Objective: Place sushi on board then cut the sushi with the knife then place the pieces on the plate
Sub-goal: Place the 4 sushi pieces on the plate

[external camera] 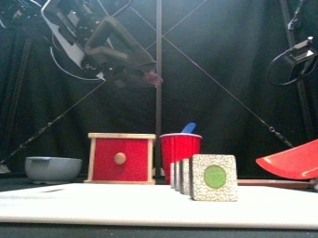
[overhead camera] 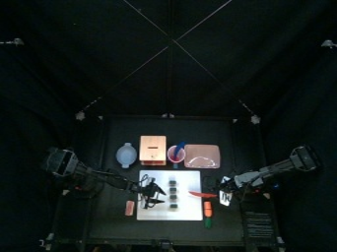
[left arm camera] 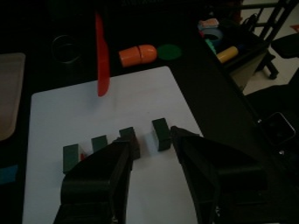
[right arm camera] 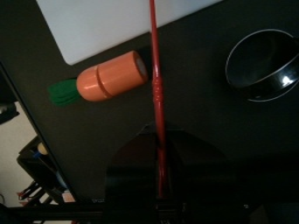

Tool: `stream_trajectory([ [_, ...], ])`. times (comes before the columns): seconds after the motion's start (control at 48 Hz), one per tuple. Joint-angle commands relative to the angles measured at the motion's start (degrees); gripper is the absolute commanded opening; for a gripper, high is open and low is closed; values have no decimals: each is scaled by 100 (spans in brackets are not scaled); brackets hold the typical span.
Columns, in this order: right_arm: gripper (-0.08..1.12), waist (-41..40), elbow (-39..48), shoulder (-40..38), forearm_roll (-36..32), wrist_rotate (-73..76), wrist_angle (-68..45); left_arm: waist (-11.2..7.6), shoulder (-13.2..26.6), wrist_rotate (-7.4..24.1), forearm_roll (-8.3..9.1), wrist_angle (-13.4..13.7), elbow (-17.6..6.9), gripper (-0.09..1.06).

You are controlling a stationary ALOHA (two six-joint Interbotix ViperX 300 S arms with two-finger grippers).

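Observation:
The dark green sushi roll [overhead camera: 154,191] lies on the white board [overhead camera: 178,179], split into several upright pieces [left arm camera: 126,141] that stand close together [external camera: 205,177]. My left gripper [left arm camera: 149,150] hangs open well above the board, left of the pieces, both jaws pointing toward the row. It is also in the top view, at the board's left [overhead camera: 140,183]. My right gripper [right arm camera: 160,144] is shut on the red knife [right arm camera: 153,70]. It holds the knife at the board's right edge [overhead camera: 202,195], its blade pointing toward the board.
A toy carrot [right arm camera: 108,77] lies off the board's right edge under the knife. A round black pan [right arm camera: 264,64] sits near it. Behind the board stand the bowl [overhead camera: 126,154], wooden box [overhead camera: 153,150], red cup [overhead camera: 175,153] and pink tray [overhead camera: 202,156]. An orange toy [overhead camera: 130,208] lies left of the board.

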Motion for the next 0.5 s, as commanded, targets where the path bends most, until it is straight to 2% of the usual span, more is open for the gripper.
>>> stream_trajectory([
  [0.021, 42, -44, 9, -35, 53, 9, -9, 53, -105, 9, -26, -202, 9, 77],
  [0.146, 48, -193, 97, -18, 141, 9, 0, 79, -105, 18, -44, -264, 44, 77],
  [0.354, 71, -299, 105, -26, 158, 0, 158, 79, -105, 35, -35, -308, 88, 77],
  [0.5, 77, -316, 9, -97, 114, 9, 475, 88, -105, 26, -44, -316, 114, 77],
])
